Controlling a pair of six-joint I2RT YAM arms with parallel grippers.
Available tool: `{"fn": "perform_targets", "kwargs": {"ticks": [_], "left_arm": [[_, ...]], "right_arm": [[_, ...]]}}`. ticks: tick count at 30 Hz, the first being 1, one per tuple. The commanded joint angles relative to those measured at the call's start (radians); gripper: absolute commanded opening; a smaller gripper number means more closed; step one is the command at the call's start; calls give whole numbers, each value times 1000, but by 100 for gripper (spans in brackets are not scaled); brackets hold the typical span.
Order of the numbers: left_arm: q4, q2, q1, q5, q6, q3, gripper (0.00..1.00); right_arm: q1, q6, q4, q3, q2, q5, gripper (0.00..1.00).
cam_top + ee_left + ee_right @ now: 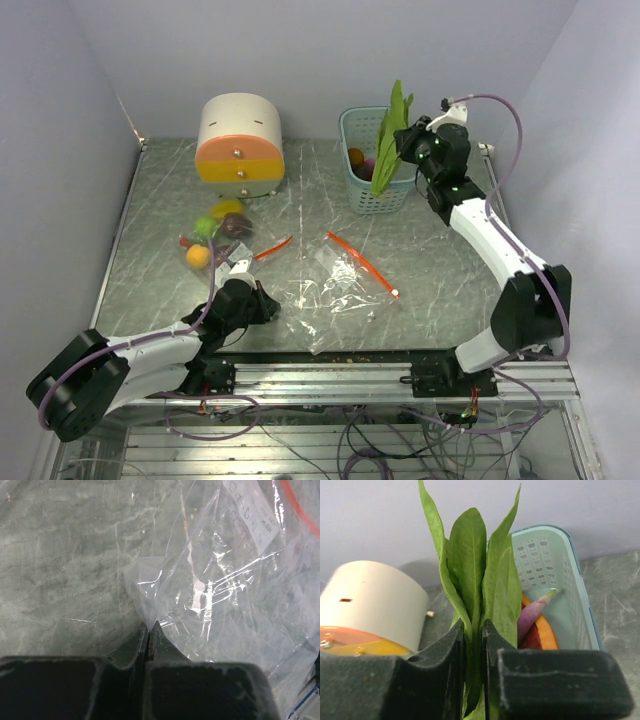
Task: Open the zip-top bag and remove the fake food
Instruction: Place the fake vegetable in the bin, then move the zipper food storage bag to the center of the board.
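- Grey marbled table (160,200), pale lilac walls on three sides; clock directions are read from the table's middle in the overhead view, with 12 at the back wall.
- At 8 o'clock the left gripper (266,304) (150,625) lies low over the table, its jaws pressed together on a puckered corner of the clear zip-top bag (335,290) (225,605).
- Between 9 and 10 o'clock fake food (215,232) sits in a tight cluster inside another clear zip-top bag: lime-green, yellow, dark purple and orange pieces, just beyond the left gripper.
- At 11 o'clock a round cream-and-orange drawer box (240,140) stands near the back wall.
- Around 6 o'clock the bag lies flat and crumpled, its orange-red zip strip (362,262) running toward 4 o'clock.
- At 1 o'clock a pale teal basket (378,203) (580,595) holds orange, pink-purple and dark red pieces.
- Over that basket the right gripper (401,141) (474,625) pinches the flat green leafy piece (390,130) (470,570) between nearly closed jaws; whether the leaf touches the basket, I cannot tell.
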Motion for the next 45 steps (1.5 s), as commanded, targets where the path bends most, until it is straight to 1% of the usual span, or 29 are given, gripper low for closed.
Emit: {"fn": "perform_targets", "kwargs": {"ticks": [1, 2, 3, 5, 7, 8, 9, 10, 13, 16, 20, 22, 26, 28, 31, 32, 35, 36, 37, 40, 42, 45], "left_arm": [[58, -1, 4, 18, -12, -16, 7], [65, 4, 4, 20, -14, -20, 7], [69, 8, 5, 23, -14, -22, 7], [73, 14, 5, 27, -15, -23, 7], [78, 16, 5, 27, -16, -26, 7], [77, 16, 5, 24, -17, -27, 7], [77, 17, 5, 22, -17, -26, 7], [79, 17, 5, 22, -17, -24, 7], [87, 27, 5, 23, -21, -17, 7], [115, 48, 5, 34, -32, -12, 7], [164, 89, 4, 63, -41, -2, 7], [176, 103, 2, 75, -45, 8, 7], [207, 124, -8, 81, -61, 18, 7], [220, 141, -21, 72, -68, 32, 7], [252, 187, -47, 59, -74, 62, 7], [262, 210, -55, 52, -77, 73, 7], [306, 290, -83, 46, -79, 106, 7], [323, 313, -92, 48, -80, 114, 7], [337, 330, -102, 50, -82, 121, 7], [364, 357, -118, 52, -86, 131, 7], [352, 351, -124, 44, -82, 139, 7], [300, 316, -128, 21, -70, 149, 7]], "right_arm": [[-19, -67, 131, 36, 105, -9, 20], [-19, -109, 123, 71, 140, -41, 29], [-18, -145, 73, 124, 173, -46, 37], [-17, -193, -40, 206, 213, -49, 49], [-18, -224, -30, 195, 183, -51, 61], [-17, -240, -3, 168, 153, -57, 69], [-18, -255, 13, 144, 123, -64, 74], [-17, -262, 10, 131, 102, -72, 77], [-17, -261, -31, 86, 22, -92, 79], [-16, -211, -10, -90, -125, -132, 78], [-7, -150, 89, -419, -325, -213, 77], [0, -119, 104, -544, -402, -240, 77], [5, -48, 86, -732, -530, -292, 78], [18, 14, 116, -839, -597, -338, 78], [100, 77, 186, -943, -637, -364, 77], [160, 76, 172, -950, -638, -323, 77], [372, 67, 78, -944, -628, -115, 80], [410, 70, 63, -945, -622, -66, 81], [444, 73, 55, -947, -615, -10, 82], [504, 71, 8, -933, -563, 91, 85], [532, 75, -10, -913, -512, 123, 87], [585, 110, 14, -904, -425, 169, 87]]}}
